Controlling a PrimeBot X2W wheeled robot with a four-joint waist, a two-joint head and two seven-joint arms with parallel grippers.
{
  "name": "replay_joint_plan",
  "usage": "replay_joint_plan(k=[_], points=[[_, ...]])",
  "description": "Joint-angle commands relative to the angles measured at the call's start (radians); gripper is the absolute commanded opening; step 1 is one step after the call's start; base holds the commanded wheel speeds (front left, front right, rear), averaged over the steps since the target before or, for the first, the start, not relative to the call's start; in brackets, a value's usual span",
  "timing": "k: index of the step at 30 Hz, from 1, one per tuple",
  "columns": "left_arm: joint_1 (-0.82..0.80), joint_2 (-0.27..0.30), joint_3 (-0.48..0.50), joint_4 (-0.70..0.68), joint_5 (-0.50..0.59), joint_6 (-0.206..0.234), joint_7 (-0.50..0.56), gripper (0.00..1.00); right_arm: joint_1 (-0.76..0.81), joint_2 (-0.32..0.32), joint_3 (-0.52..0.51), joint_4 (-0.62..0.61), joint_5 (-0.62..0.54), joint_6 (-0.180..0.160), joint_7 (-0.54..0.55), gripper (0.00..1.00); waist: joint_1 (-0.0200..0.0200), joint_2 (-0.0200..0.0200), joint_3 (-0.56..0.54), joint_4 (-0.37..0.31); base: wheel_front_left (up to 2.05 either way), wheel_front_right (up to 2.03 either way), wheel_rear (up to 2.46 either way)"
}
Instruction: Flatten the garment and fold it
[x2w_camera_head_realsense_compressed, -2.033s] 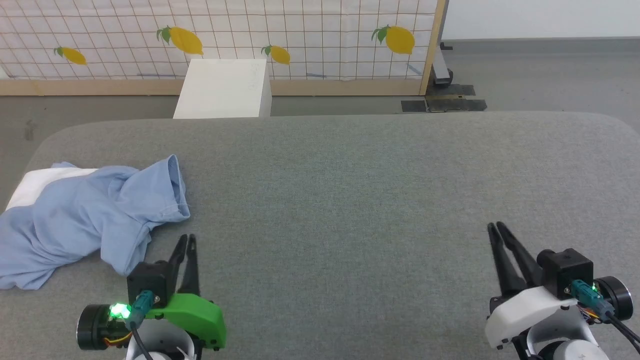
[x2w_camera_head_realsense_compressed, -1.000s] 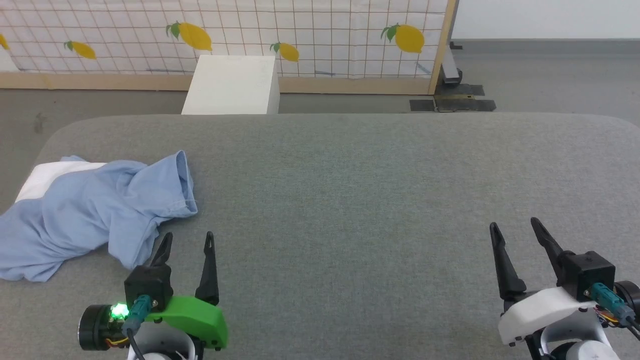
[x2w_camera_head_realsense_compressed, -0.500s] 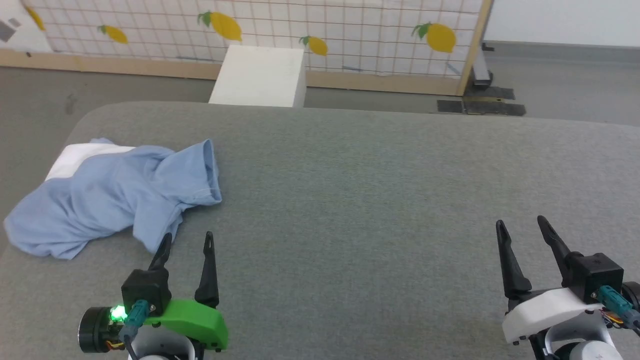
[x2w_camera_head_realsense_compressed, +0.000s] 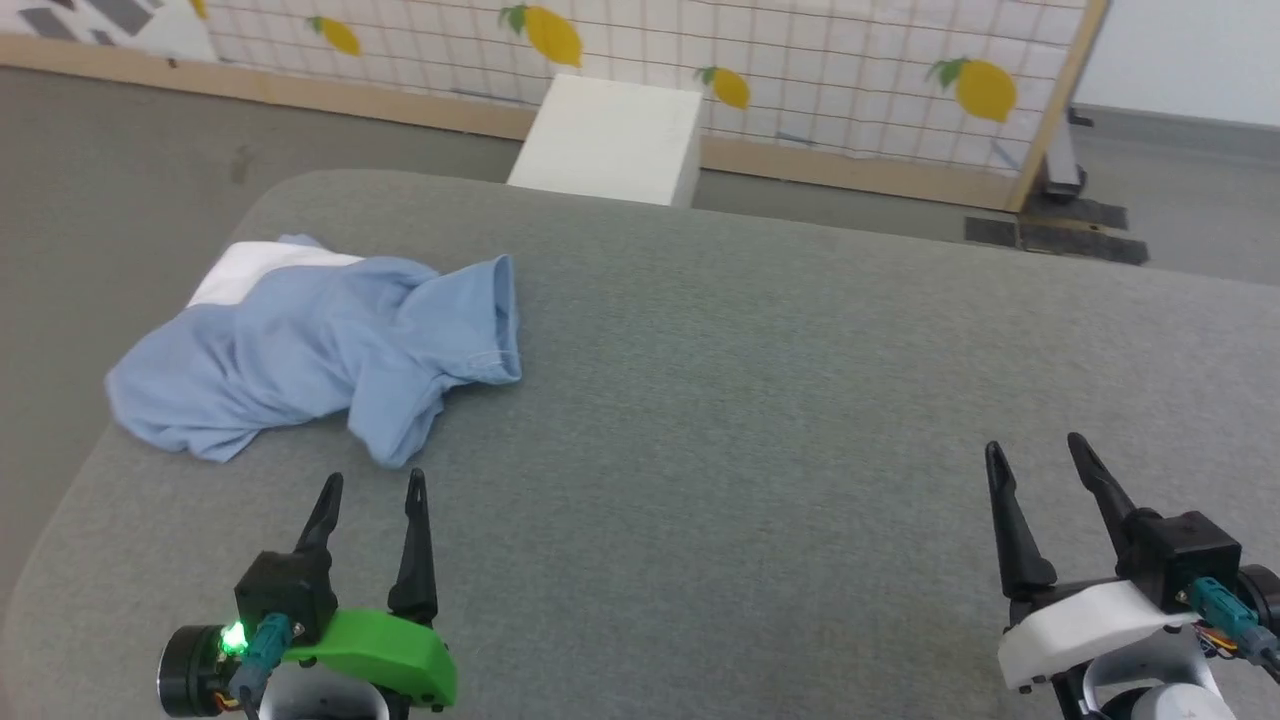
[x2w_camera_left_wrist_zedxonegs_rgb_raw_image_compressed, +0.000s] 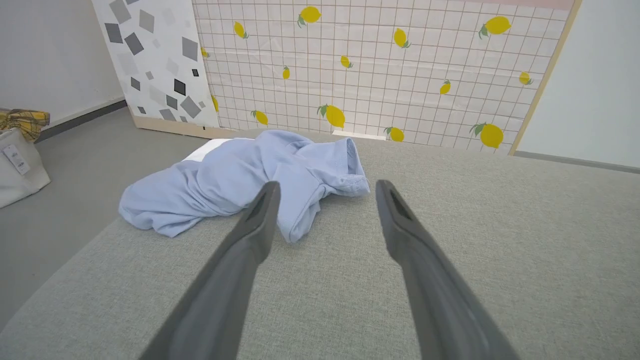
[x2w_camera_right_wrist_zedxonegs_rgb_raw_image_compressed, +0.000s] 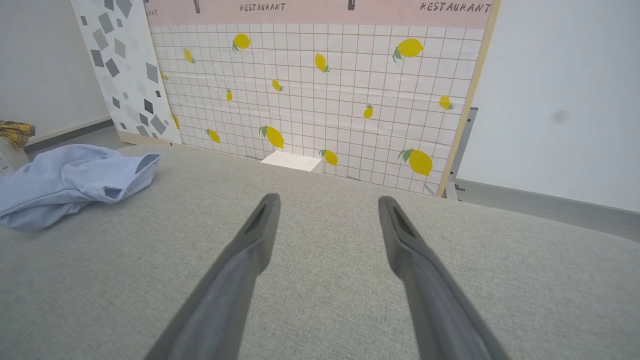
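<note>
The crumpled garment (x2w_camera_head_realsense_compressed: 300, 350) lies at ten o'clock on the grey surface (x2w_camera_head_realsense_compressed: 750, 400), just beyond the spread, empty left pincer (x2w_camera_head_realsense_compressed: 372, 480), while the right pincer (x2w_camera_head_realsense_compressed: 1035, 445), also spread, sits at four o'clock.

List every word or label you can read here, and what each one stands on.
"RESTAURANT": on the pink band atop the lemon screen, left of middle.
"RESTAURANT": same band, toward its right end.
"ANT": a cut-off word at the band's left end.
Tag on the white bag: too small to read.
Garment: no text seen.
</note>
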Motion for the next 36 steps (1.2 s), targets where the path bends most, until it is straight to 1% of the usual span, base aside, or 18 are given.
replay_joint_plan(k=[1, 21, 36], points=[[0.019, -0.003, -0.003, 0.0, -0.007, 0.003, -0.013, 1.0, 0.002, 0.001, 0.004, 0.005, 0.008, -0.001, -0.014, 1.0, 0.0, -0.0001, -0.002, 0.035, 0.0, 0.0, 0.0], [0.047, -0.003, 0.004, 0.0, -0.038, 0.003, -0.054, 1.0, 0.009, 0.001, 0.044, 0.032, 0.017, -0.001, -0.055, 1.0, 0.0, -0.0001, -0.009, 0.211, 0.0, 0.0, 0.0], [0.065, -0.004, 0.004, -0.004, -0.064, 0.011, -0.085, 1.0, 0.008, 0.001, 0.048, 0.047, 0.03, -0.001, -0.086, 1.0, 0.0, -0.0001, -0.008, 0.285, -0.03, -0.03, -0.03]])
